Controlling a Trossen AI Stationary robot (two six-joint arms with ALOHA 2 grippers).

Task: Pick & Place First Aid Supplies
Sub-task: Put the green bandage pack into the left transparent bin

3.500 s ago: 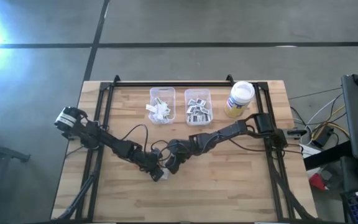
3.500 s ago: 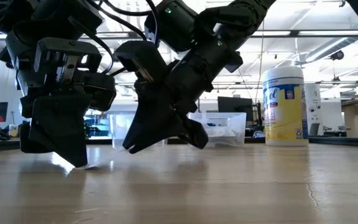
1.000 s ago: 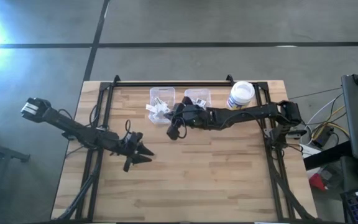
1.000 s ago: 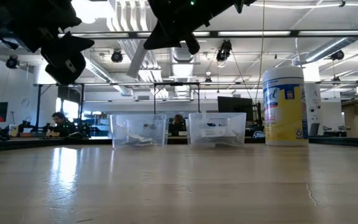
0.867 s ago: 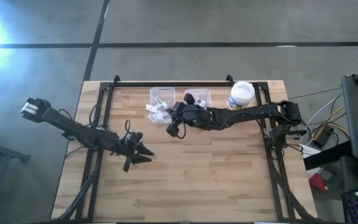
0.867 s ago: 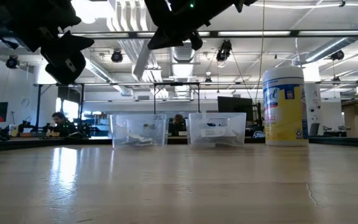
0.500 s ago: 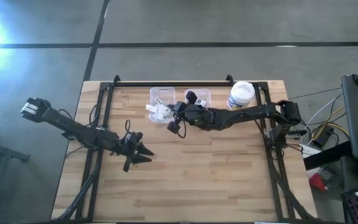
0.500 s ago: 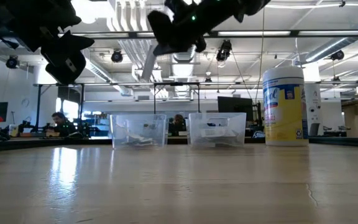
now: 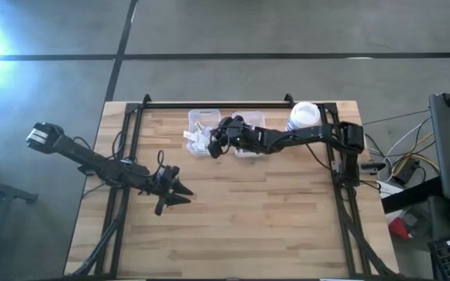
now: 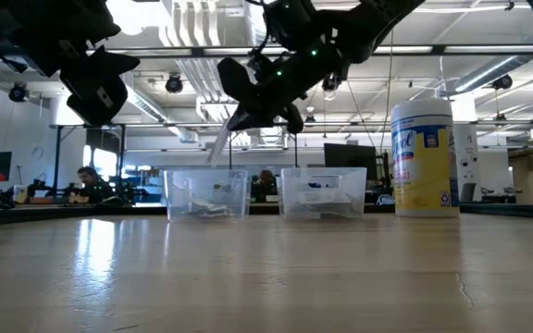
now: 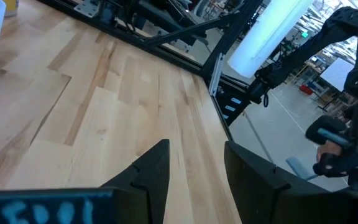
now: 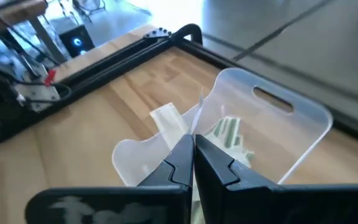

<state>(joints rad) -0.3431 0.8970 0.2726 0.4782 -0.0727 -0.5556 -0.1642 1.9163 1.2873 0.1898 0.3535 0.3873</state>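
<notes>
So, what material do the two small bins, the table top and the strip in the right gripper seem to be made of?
The two bins look like clear, glossy plastic: the packets inside show through the walls. The table top looks like pale wood with a smooth finish: plank seams and grain show. The strip held by the right gripper over the left bin looks like thin matte paper, though that is less sure.

A light wooden plank table (image 9: 272, 211) with a black frame carries two clear plastic bins (image 9: 202, 123) (image 9: 250, 148) side by side near its far edge, and a white-lidded yellow wipes canister (image 9: 303, 117) just beside them.
</notes>
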